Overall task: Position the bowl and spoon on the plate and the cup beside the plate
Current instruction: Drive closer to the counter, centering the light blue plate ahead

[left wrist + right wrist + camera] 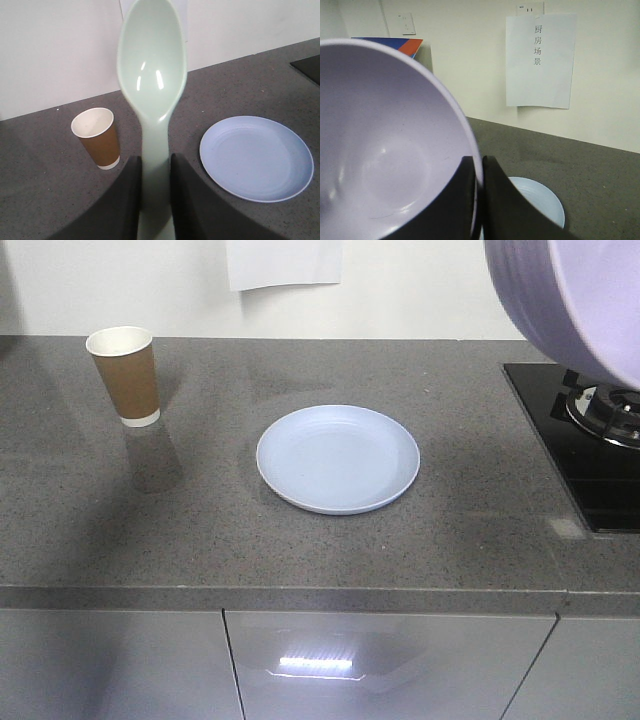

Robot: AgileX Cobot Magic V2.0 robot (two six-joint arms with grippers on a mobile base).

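We hold bowl high, right of plate, right gripper clamped on rim; left gripper pinches spoon; next we lower bowl onto plate centre.

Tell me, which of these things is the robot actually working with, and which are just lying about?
Part of the job:
bowl, held by the right gripper
spoon, held by the left gripper
plate, bare on the countertop
cup, upright, apart from the plate

Just lying about:
gas hob
paper sheet on the wall
wall socket
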